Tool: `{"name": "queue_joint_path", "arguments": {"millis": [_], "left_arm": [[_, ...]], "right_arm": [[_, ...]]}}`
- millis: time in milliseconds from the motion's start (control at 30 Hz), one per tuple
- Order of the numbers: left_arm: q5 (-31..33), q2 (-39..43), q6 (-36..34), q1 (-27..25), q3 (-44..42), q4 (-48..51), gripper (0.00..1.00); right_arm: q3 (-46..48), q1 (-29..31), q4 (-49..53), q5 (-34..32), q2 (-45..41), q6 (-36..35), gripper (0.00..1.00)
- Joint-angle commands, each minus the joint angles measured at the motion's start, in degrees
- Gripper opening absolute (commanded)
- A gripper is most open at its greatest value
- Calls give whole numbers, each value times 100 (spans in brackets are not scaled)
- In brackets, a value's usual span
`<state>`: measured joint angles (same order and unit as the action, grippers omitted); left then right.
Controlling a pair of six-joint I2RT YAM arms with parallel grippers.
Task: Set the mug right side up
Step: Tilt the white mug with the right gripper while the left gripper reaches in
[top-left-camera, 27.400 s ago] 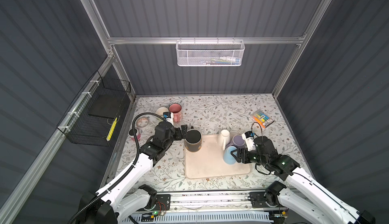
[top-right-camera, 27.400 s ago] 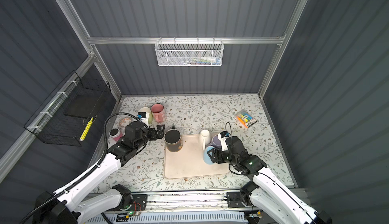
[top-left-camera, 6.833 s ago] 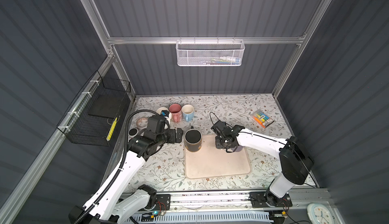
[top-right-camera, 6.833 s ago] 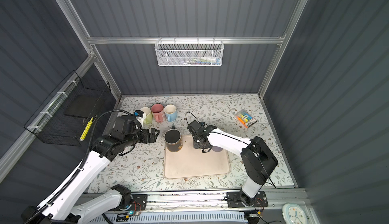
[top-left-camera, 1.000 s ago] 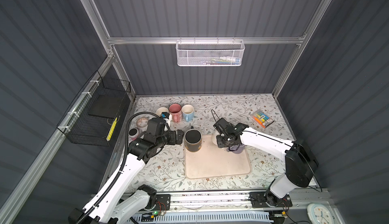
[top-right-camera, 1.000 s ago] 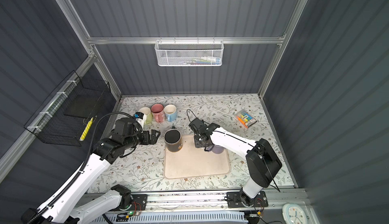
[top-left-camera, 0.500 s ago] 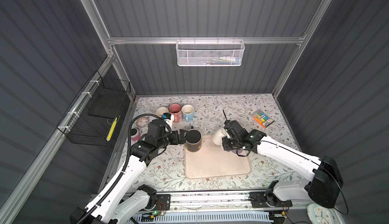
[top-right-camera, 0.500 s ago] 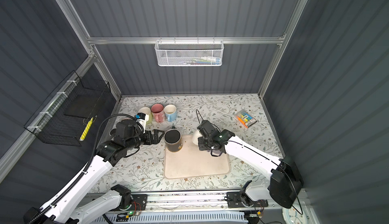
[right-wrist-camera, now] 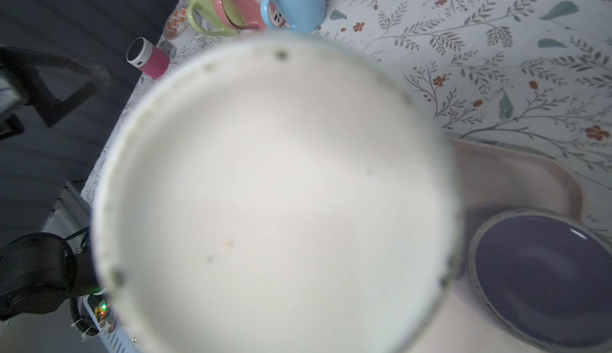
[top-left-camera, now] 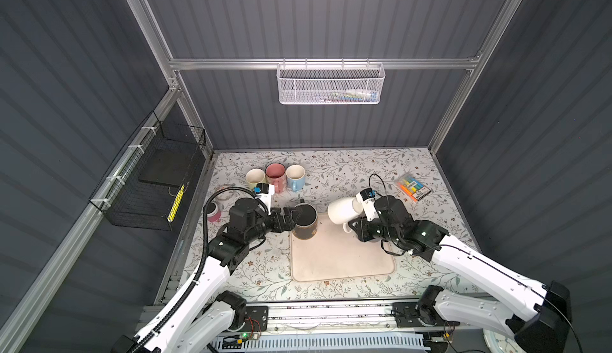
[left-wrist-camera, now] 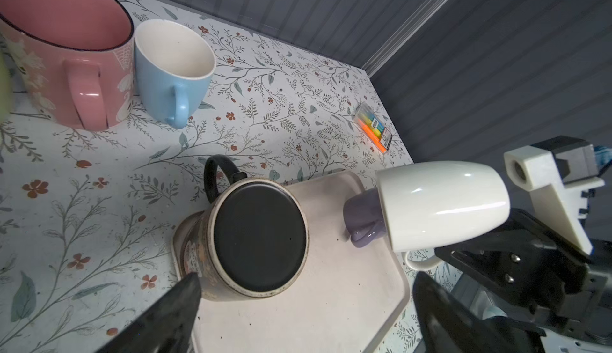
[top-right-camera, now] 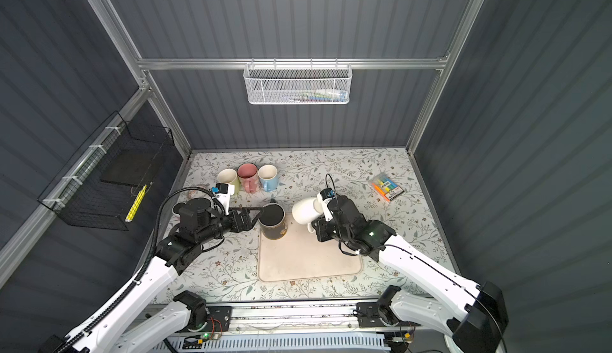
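White mug (top-left-camera: 341, 211) is held up off the mat (top-left-camera: 341, 262), over its back part, lying approx on its side. Long axis is near level and runs left-right across the table (top-left-camera: 334, 165), w/ the wide end twd the dark mug, the narrower rounded end twd the right arm's wrist, and the handle (left-wrist-camera: 419, 263) hanging underneath. The opening itself shows in no view; the right wrist view is mostly filled by a blurred round white face w/ a speckled ring. Right fingers (left-wrist-camera: 463, 260) are closed on that handle from below. Purple mug (left-wrist-camera: 361, 217) stands base-up on the mat, below and just beside the white one, mostly hidden under the right arm in both top views; touching or not, can't tell. Dark mug (top-left-camera: 304, 223) stands on the mat's back left corner, flat dark face up, handle twd the back, w/ a strip of bare mat btwn it and the white mug. Left fingers (left-wrist-camera: 159, 318) are spread wide, holding nothing, just beside the dark mug on its left; whether a tip touches its wall is unclear. Further back left on the table, well apart, a pale green mug (top-left-camera: 255, 177), a pink mug (top-left-camera: 275, 172) and a blue mug (top-left-camera: 295, 175) stand upright in a tight row. Highlighter pack (top-left-camera: 412, 187) lies near the back right edge.
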<state>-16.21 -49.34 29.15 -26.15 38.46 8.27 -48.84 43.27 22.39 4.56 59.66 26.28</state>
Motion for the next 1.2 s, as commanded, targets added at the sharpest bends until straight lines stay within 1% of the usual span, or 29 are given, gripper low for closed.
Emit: {"name": "queue_joint_path", "arguments": {"millis": [0, 33, 133, 367, 433, 467, 600, 733, 933, 1033, 1167], "left_arm": [[-225, 105, 147, 18, -152, -492, 100], [-393, 113, 157, 18, -187, -570, 100], [-586, 140, 184, 14, -297, -812, 100], [-1052, 199, 345, 14, -576, -1678, 98], [-1208, 145, 407, 14, -611, -1934, 98], [-1307, 94, 444, 14, -634, -2075, 97], [-1653, -172, 672, -19, -716, -2720, 96], [-1747, -482, 761, -219, -764, -3124, 96], [-1760, -919, 628, -737, -666, -3513, 95], [-1832, -1162, 672, -873, -596, -3829, 95], [-2104, -1546, 904, -887, -512, -4481, 86]], "right_arm": [[14, -2, -803, 288, -262, -150, 0], [28, -15, -858, 316, -313, -159, 0], [51, -119, -1048, 519, -447, -128, 0], [155, -574, -1639, 1294, -674, 76, 0], [138, -686, -1744, 1407, -659, 91, 0], [130, -726, -1804, 1683, -655, 104, 0], [138, -868, -2059, 1961, -638, 181, 0], [211, -1022, -2420, 2313, -600, 419, 0], [340, -1316, -3085, 2885, -488, 826, 0], [353, -1444, -3460, 3250, -371, 1060, 0], [366, -1565, -3916, 3654, -206, 1323, 0]]}}
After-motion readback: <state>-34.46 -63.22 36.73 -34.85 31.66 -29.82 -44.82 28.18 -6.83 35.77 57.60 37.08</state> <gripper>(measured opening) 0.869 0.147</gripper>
